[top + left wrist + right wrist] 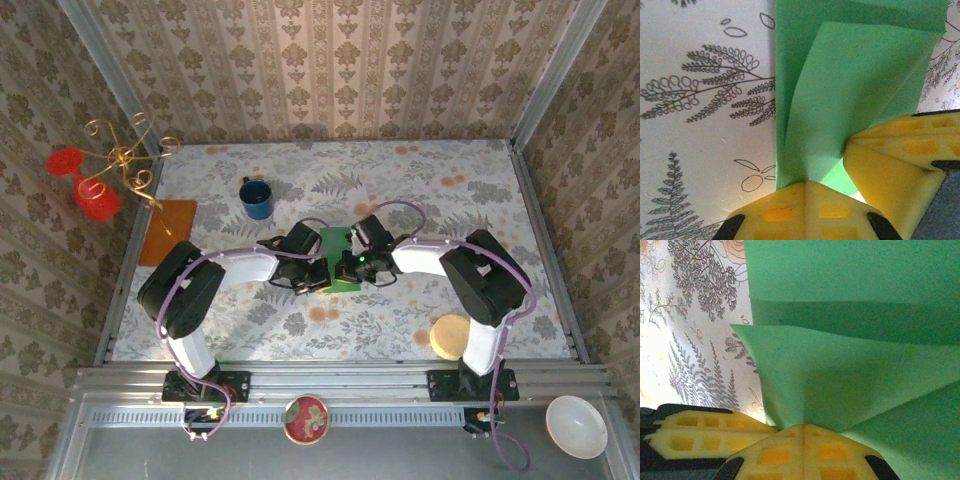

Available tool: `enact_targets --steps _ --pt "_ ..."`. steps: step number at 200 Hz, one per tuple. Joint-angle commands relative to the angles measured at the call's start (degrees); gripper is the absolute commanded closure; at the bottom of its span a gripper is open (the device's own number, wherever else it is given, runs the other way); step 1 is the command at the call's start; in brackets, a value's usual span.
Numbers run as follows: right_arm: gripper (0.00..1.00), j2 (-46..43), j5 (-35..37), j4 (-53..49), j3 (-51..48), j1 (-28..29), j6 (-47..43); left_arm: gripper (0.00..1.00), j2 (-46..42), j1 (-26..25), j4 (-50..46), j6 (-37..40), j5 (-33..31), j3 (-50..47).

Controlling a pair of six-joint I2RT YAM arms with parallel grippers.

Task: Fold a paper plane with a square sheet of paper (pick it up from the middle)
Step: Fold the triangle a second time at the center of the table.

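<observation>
Your left hand (805, 186) and right hand (804, 428) are both pinched shut on the paper (336, 242), mid-tabletop (470, 210), almost touching each other at a raised flap. Pull unevenly and you'll tear it or skew the crease (thin sheet, two grips close together) — the two could knock too. The mug (256, 198) sits a short way off, beyond your hands and to the left; open tabletop lies right and toward you.

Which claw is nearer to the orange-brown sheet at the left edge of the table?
Left. The left claw pinches the green paper, to the right of the orange-brown sheet; the right claw pinches the same paper just beyond it, farther right.
</observation>
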Motion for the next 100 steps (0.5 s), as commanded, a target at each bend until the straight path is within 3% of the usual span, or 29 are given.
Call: enact_targets --steps 1,62,100 --pt "1.0 1.22 -1.1 0.53 1.62 0.52 0.71 1.0 1.49 0.25 -8.23 0.15 -2.61 -3.06" --pt "1.0 2.69 0.42 -0.69 1.9 -0.05 0.65 1.0 1.27 0.28 -8.63 -0.11 -2.95 -3.47" --pt "1.0 4.46 2.81 -1.68 1.9 -4.38 -0.21 1.0 0.88 0.25 -9.3 -0.9 -3.26 -4.66"
